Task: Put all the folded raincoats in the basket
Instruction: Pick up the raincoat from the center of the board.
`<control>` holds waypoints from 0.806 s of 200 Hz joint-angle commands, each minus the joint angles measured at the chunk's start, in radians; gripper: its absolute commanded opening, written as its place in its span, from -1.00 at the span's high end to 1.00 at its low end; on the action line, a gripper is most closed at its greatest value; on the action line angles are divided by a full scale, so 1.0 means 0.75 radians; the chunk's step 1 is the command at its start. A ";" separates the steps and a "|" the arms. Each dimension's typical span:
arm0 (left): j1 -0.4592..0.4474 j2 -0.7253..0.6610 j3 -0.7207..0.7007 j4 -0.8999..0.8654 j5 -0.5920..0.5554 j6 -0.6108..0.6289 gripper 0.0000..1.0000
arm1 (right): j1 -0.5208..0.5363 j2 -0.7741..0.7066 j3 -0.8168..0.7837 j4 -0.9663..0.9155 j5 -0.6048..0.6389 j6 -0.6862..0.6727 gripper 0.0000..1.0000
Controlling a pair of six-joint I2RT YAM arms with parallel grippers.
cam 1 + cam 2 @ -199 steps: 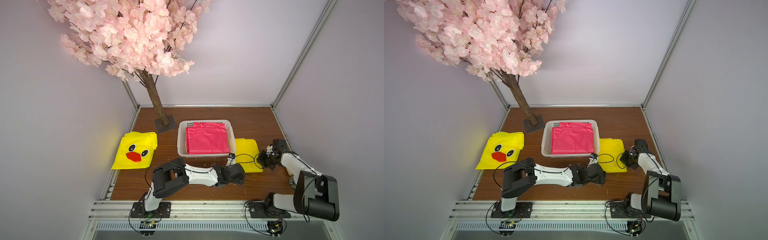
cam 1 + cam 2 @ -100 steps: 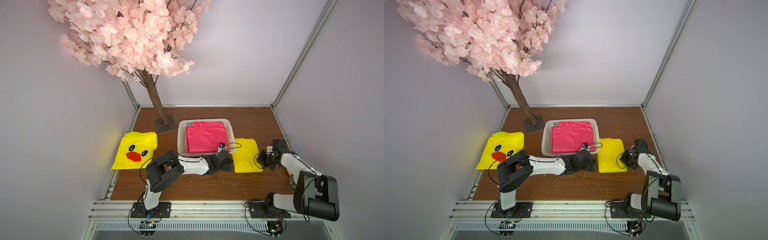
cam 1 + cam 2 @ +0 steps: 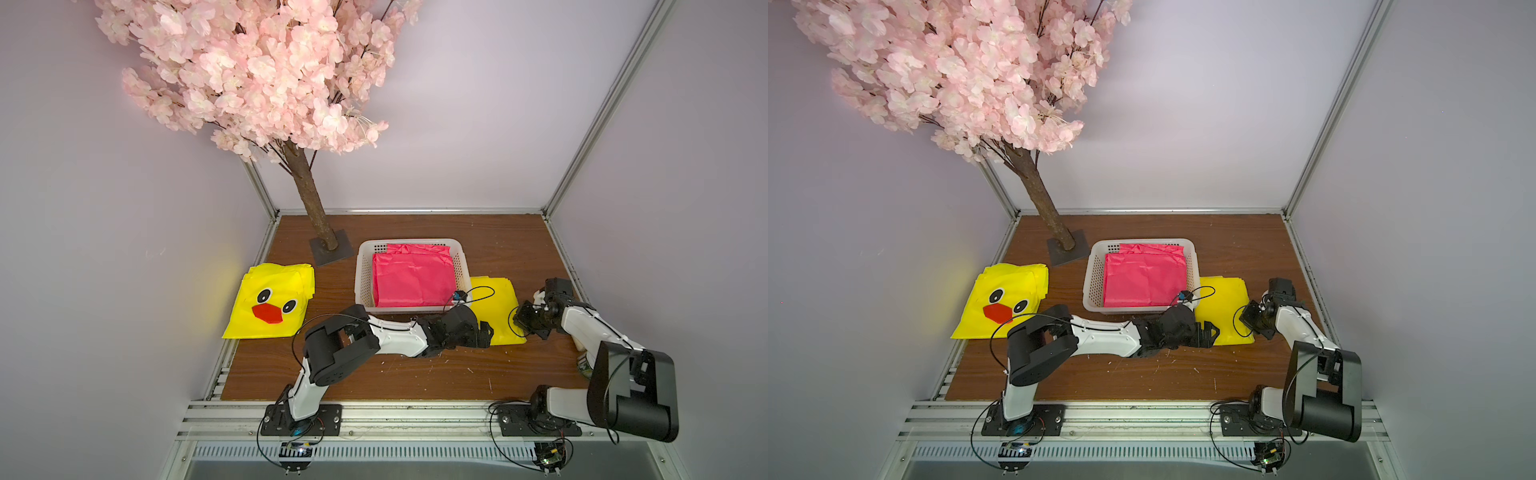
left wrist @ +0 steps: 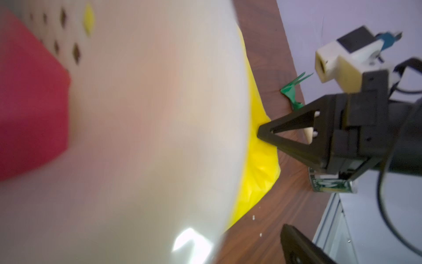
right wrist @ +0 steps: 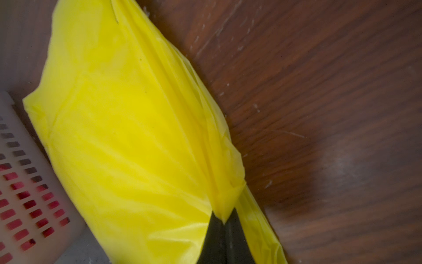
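Swinging back down from the basket's 5 o'clock corner, where it was half a second ago, the left gripper [image 3: 485, 332] now sits at the yellow coat's [image 3: 494, 299] 7 o'clock corner, fingers spread wide and, far as I can tell, nothing in them. The right gripper [image 5: 223, 228] hasn't budged: it's clamped tight on the coat's 4 o'clock edge, fabric puckering into little creases at the pinch. The coat hasn't moved either. It lies flat on the table [image 3: 415, 374] at the basket's [image 3: 363, 278] 3 o'clock, right against its side, so it's not in yet. My guess is the left is lining up a second grab so both arms can lift it over the rim. A pink coat [image 3: 413, 278] already fills most of the basket, so yellow would land on top. Both coats are thin, slick, slightly shiny sheet folded into flat rectangles, layers stacked along the edges, and probably floppy if hung from one corner. The basket's stiff white plastic with grid holes and a flared rim. The duck coat [image 3: 270, 299] sits well off at 9 o'clock.
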 commanded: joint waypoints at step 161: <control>-0.039 0.069 0.083 -0.057 0.084 -0.013 0.99 | -0.035 -0.156 0.031 -0.041 -0.043 0.087 1.00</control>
